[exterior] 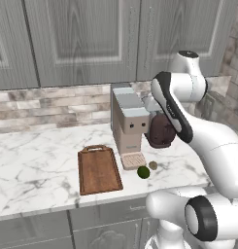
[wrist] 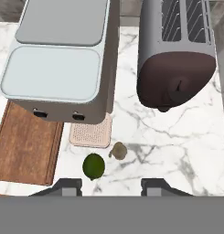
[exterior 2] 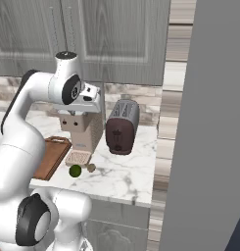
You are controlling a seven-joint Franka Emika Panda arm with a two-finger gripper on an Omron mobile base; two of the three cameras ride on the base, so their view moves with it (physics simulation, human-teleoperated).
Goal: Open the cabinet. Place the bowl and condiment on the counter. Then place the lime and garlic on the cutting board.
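You see the cabinet (exterior: 81,39) up on the wall with its grey doors shut. Below it is the white counter (exterior: 38,160) with grey lines. The dark brown cutting board (exterior: 98,170) lies flat on it, its loop handle pointing to the wall. The small green lime (wrist: 93,166) sits on the counter near the front edge, and the brownish garlic (wrist: 118,150) sits just beside it.

Kitchen: marble counter (exterior: 38,160), wall cabinet (exterior: 81,39), toaster (exterior 2: 121,127), coffee machine (exterior: 130,124), cutting board (exterior: 98,170).
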